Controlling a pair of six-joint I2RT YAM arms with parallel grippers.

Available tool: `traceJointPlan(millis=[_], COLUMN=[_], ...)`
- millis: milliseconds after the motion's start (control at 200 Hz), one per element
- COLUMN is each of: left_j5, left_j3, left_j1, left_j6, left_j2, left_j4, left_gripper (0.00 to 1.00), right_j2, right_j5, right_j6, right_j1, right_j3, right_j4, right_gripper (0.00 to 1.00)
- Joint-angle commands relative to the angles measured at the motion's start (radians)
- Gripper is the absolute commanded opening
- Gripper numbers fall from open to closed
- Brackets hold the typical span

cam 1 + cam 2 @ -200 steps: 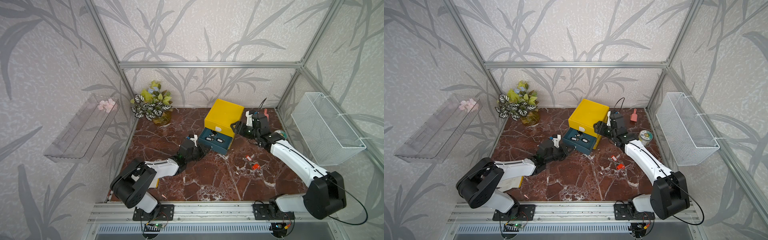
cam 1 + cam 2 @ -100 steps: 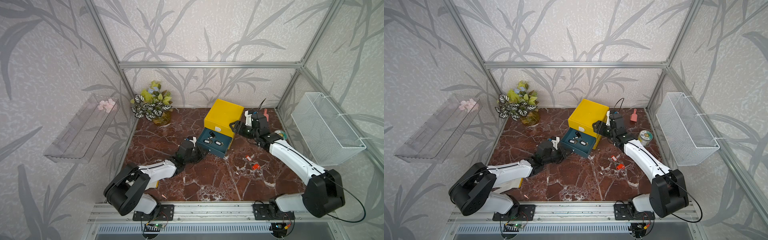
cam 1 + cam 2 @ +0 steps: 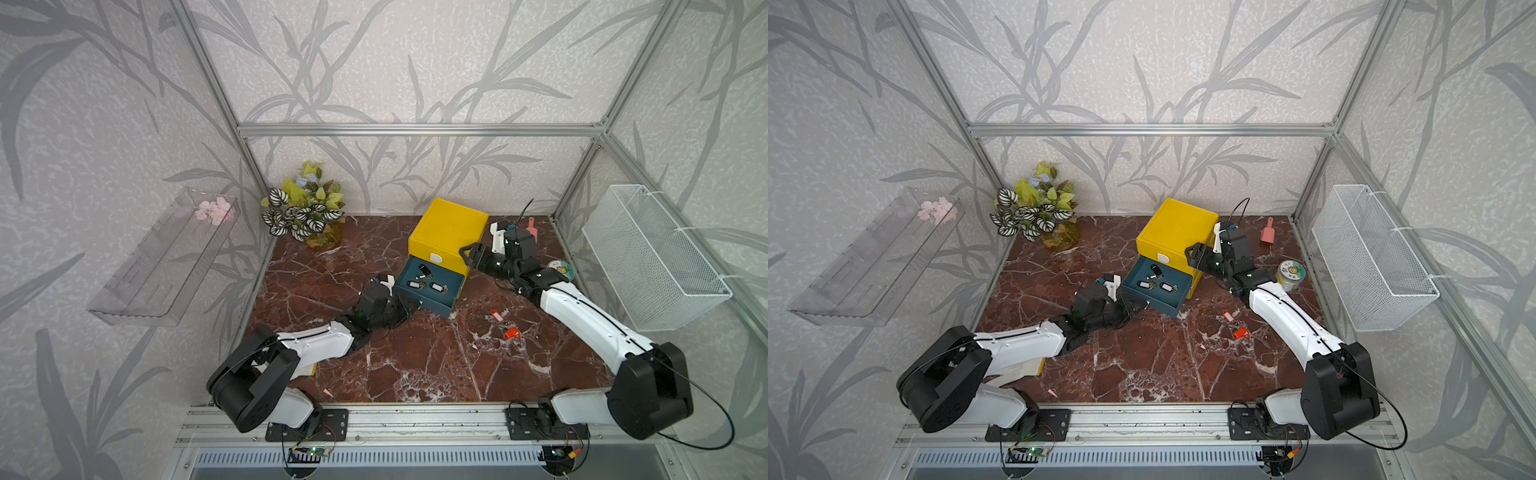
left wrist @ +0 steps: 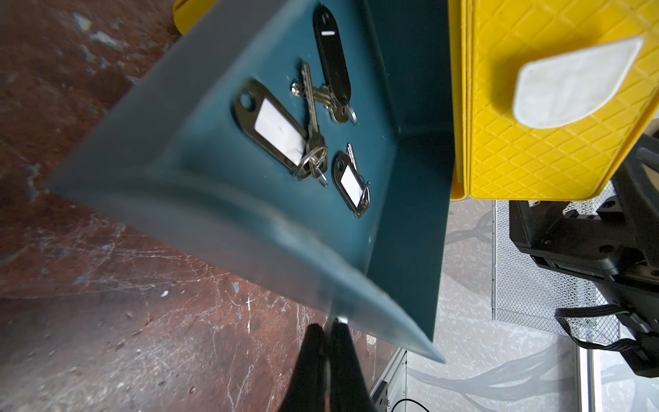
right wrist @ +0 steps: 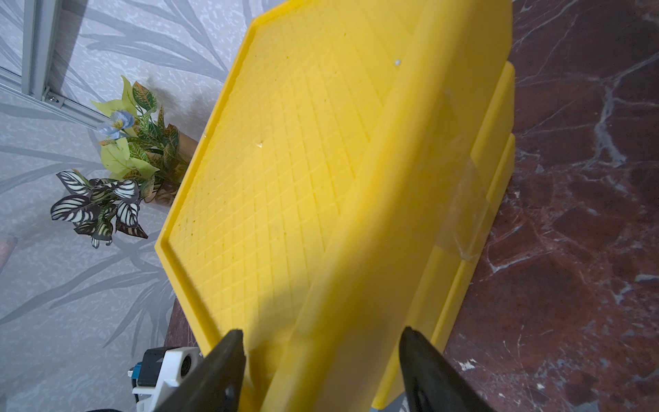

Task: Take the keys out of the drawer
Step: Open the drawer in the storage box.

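The teal drawer (image 3: 434, 305) (image 3: 1163, 308) (image 4: 214, 214) stands pulled out of the yellow box (image 3: 446, 232) (image 3: 1177, 230) (image 5: 303, 160). Three bunches of keys (image 3: 422, 279) (image 3: 1156, 281) (image 4: 311, 142) with black tags lie on its floor. My left gripper (image 3: 409, 306) (image 3: 1138, 306) (image 4: 326, 326) is shut on the thin handle at the drawer's front. My right gripper (image 3: 471, 253) (image 3: 1198, 254) (image 5: 321, 335) straddles the box's upper front corner, with yellow plastic filling the gap between its jaws. More keys with red tags (image 3: 505, 326) (image 3: 1235, 327) lie on the marble table.
A potted plant (image 3: 305, 212) stands at the back left. A pink scoop (image 3: 1268, 232) and a round tin (image 3: 1290, 272) sit behind my right arm. A wire basket (image 3: 1370, 257) hangs on the right wall and a clear shelf (image 3: 162, 266) on the left.
The drawer has slid further out of the yellow box as my left gripper drew back with its handle. The right arm has stayed at the box.
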Motion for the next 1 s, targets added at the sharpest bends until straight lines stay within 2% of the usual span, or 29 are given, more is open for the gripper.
traceJointPlan(millis=[0,235,370,435,515,650,760,895,945,995], left_j5=[-0.006,-0.016,-0.017,-0.016,-0.022,-0.067,-0.165,-0.354,-0.395,-0.379], left_j3=[-0.042,-0.059,-0.037,-0.016,-0.003,-0.016,-0.036,0.051,0.114,0.181], left_j1=[-0.008,-0.007,-0.006,-0.006,-0.006,-0.006,-0.006,0.006,0.032,0.084], left_j6=[-0.003,-0.006,0.016,0.039,0.06,0.087,0.12,0.295,0.371,0.419], left_j2=[-0.019,-0.041,-0.051,-0.06,-0.082,-0.175,-0.367,-0.589,-0.603,-0.568], left_j4=[-0.04,-0.058,-0.085,-0.118,-0.149,-0.245,-0.413,-0.648,-0.707,-0.749], left_gripper=[0.03,0.05,0.26,0.36,0.42,0.43,0.4,0.37,0.39,0.41], right_j2=[-0.026,-0.027,-0.044,-0.068,-0.104,-0.168,-0.21,-0.23,-0.227,-0.222], right_j5=[0.006,0.011,0.032,0.058,0.091,0.116,0.083,0.061,0.055,0.053], right_j6=[-0.016,-0.017,-0.037,-0.09,-0.119,-0.165,-0.235,-0.395,-0.465,-0.523], right_j1=[-0.001,-0.003,-0.002,-0.002,-0.002,-0.003,0.014,0.098,0.142,0.184], right_j3=[-0.016,-0.017,-0.005,-0.004,-0.01,-0.005,0.017,0.079,0.099,0.109], right_j4=[-0.01,-0.005,-0.04,-0.064,-0.092,-0.148,-0.189,-0.258,-0.288,-0.313], right_gripper=[0.71,0.71,0.71,0.71,0.71,0.71,0.7,0.68,0.67,0.67])
